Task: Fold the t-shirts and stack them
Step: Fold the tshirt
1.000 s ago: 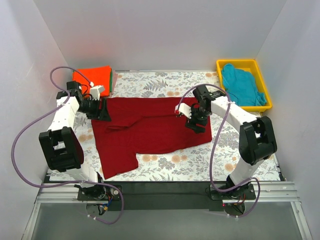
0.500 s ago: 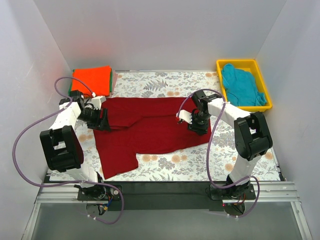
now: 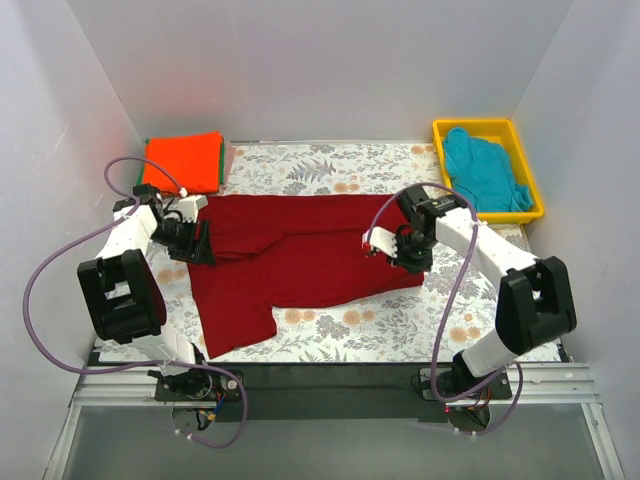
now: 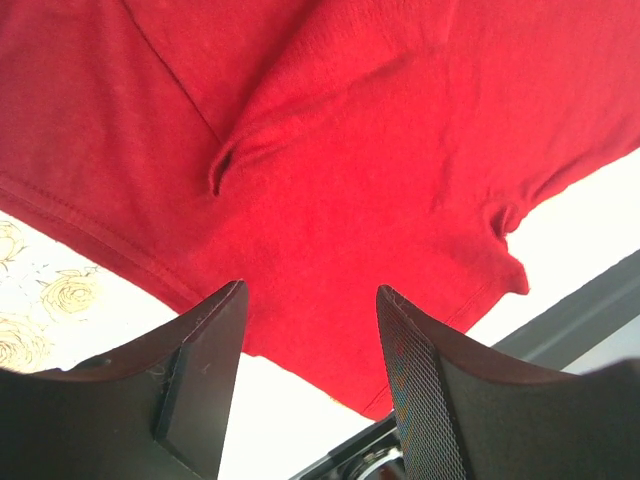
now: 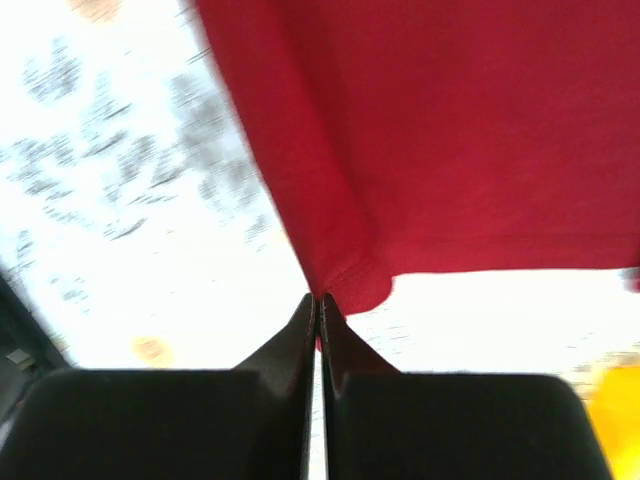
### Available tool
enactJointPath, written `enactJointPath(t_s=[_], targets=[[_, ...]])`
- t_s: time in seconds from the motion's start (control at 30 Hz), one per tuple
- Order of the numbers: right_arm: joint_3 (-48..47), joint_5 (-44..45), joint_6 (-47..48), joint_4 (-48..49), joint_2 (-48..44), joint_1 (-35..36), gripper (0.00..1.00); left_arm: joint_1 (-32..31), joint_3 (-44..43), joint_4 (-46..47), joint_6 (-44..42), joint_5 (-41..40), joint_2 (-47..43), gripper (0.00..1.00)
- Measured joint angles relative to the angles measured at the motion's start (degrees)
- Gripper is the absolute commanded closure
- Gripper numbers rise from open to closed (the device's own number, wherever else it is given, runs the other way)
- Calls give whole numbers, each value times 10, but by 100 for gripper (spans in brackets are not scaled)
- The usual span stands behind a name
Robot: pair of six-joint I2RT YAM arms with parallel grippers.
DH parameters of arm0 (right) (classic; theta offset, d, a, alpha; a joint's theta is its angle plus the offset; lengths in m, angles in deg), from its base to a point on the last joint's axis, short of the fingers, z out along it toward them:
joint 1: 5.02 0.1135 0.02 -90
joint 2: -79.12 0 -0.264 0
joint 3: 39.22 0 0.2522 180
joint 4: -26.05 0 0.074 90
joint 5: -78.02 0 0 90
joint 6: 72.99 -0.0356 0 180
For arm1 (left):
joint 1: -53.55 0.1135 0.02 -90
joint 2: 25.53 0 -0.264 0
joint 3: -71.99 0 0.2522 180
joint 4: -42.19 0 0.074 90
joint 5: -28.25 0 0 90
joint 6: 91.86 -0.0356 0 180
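A dark red t-shirt [image 3: 300, 255] lies spread across the middle of the flowered table, one sleeve pointing toward the near edge. My right gripper [image 3: 402, 258] is at its right edge, and the right wrist view shows it [image 5: 318, 298] shut on a pinched corner of the red cloth [image 5: 450, 130]. At the shirt's left edge my left gripper [image 3: 200, 245] is open, its fingers [image 4: 312, 290] straddling the hem of the red cloth [image 4: 350, 150] without touching it. A folded orange-red t-shirt [image 3: 183, 160] tops a stack at the back left. A teal t-shirt [image 3: 485, 170] lies crumpled in the bin.
The yellow bin [image 3: 490, 125] stands at the back right corner. White walls close in the table on three sides. Green and pink cloth edges show under the orange stack. The black rail with the arm bases runs along the near edge.
My right gripper has shut on the shirt's right corner and shifted a little to the right. The left gripper has settled lower at the left hem and stays open.
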Motion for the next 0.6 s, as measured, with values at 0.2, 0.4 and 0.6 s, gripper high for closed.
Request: enactJointPath(t_s=[0.2,0.4,0.6], targets=[[123,10,3,-33,-63,11,61,0,35,-43,-90,1,-42,47],[161,28,-10,-62,-103,17,35,2,80,-120,-221,9,-141,47],[110,-2,-61,-22,-111,20,33,3,159,-132,-318,-13,-217,48]])
